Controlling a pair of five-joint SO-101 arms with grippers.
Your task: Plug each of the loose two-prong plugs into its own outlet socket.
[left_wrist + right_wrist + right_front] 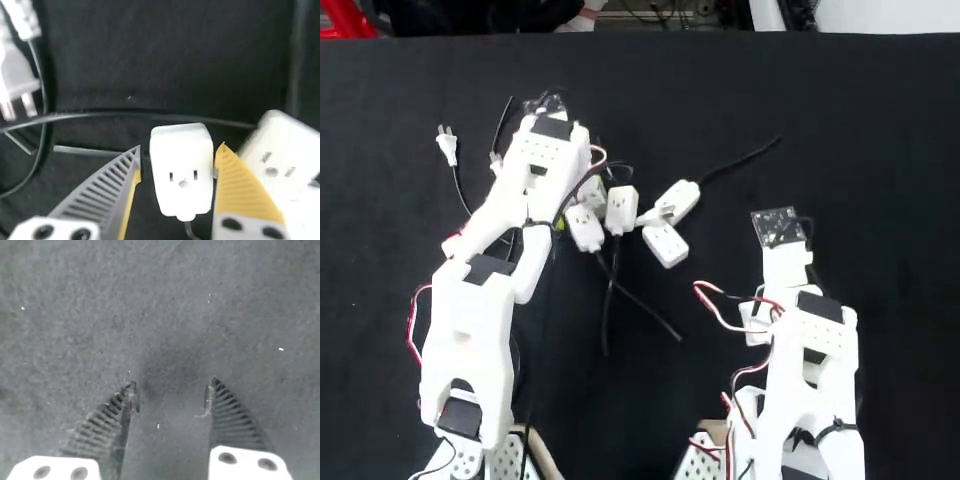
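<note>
Several white outlet sockets lie clustered mid-table, among them one under my left arm, one beside it and two more to the right. A loose two-prong plug lies at the far left on its black cord. My left gripper stands open, its fingers straddling one socket; the yellow finger is almost against it. A neighbouring socket and a plug lie to either side. My right gripper is open over bare black cloth.
Black cords trail from the sockets toward the front of the table. A second plug lies near the first. The right arm stands at the front right, apart from the cluster. Black cloth covers the table.
</note>
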